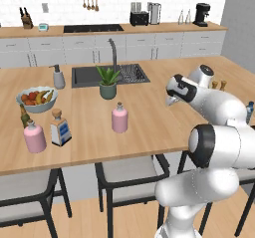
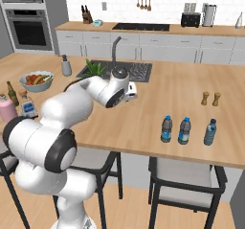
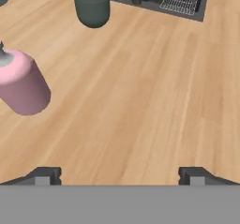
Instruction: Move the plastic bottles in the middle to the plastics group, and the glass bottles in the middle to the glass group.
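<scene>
A round pink bottle (image 1: 119,118) with a narrow neck stands upright alone mid-desk. At the left edge, a flat square clear bottle (image 1: 60,129) stands just beside a stout pink bottle (image 1: 34,136) and thin dark bottle (image 1: 24,116). Three blue-labelled water bottles (image 2: 184,131) stand upright in a row far right.

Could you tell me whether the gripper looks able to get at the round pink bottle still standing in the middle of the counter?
Probably yes. The gripper has its jaws wide open and empty, and the round pink bottle stands alone on bare counter, the potted plant well behind it.
</scene>
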Robot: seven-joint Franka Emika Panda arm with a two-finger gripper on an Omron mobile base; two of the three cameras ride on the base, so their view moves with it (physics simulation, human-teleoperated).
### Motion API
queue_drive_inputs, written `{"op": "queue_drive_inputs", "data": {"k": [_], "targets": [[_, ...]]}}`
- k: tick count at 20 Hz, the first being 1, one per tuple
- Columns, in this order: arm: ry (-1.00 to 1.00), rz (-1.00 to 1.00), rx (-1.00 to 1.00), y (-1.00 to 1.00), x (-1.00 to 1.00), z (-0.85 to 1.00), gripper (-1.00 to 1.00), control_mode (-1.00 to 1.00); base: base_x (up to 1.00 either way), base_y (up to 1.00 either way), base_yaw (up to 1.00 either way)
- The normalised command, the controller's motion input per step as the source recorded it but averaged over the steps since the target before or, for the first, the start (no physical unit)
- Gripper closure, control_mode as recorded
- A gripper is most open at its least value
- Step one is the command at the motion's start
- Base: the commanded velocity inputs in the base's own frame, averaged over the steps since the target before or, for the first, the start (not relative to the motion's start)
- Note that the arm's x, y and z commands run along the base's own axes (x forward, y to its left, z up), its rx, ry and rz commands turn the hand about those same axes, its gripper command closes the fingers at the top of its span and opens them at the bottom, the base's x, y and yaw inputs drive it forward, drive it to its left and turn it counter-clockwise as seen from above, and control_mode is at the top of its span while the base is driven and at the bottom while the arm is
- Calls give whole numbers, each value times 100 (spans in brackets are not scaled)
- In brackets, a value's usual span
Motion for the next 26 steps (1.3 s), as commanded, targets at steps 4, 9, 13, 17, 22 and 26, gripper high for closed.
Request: {"op": "queue_drive_inputs", "data": {"k": [4, 9, 13, 17, 22, 26], "targets": [[17, 0, 0, 100, 0, 23, -100, -100, 0, 0, 0], [7, 5, 0, 71, -12, 24, -100, -100, 0, 0, 0], [1, 12, 1, 34, -9, 6, -100, -100, 0, 0, 0], [3, 12, 1, 48, 2, -9, -100, -100, 0, 0, 0], [5, 0, -5, 93, 13, -7, -100, -100, 0, 0, 0], [10, -2, -3, 60, 14, 0, -100, -100, 0, 0, 0]]}}
